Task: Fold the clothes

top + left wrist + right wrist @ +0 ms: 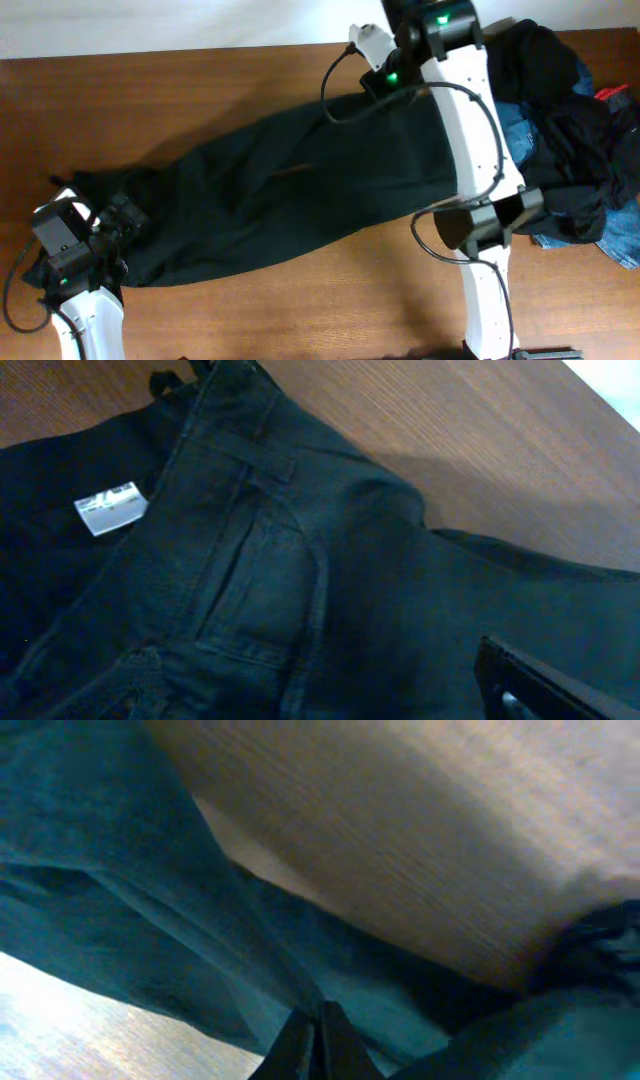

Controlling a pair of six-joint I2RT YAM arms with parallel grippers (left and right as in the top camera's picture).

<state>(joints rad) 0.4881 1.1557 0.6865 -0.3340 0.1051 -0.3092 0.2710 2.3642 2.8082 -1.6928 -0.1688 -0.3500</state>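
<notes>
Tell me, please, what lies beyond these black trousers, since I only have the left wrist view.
Observer: The black trousers stretch across the table toward a pile of other clothes on the right arm's side.
Operator: Is the right gripper holding anything?
Observer: The right gripper is shut, apparently pinching the trousers' far edge.
Operator: What is in that pile?
Observer: Dark garments over blue denim jeans, plus a red piece.
</notes>
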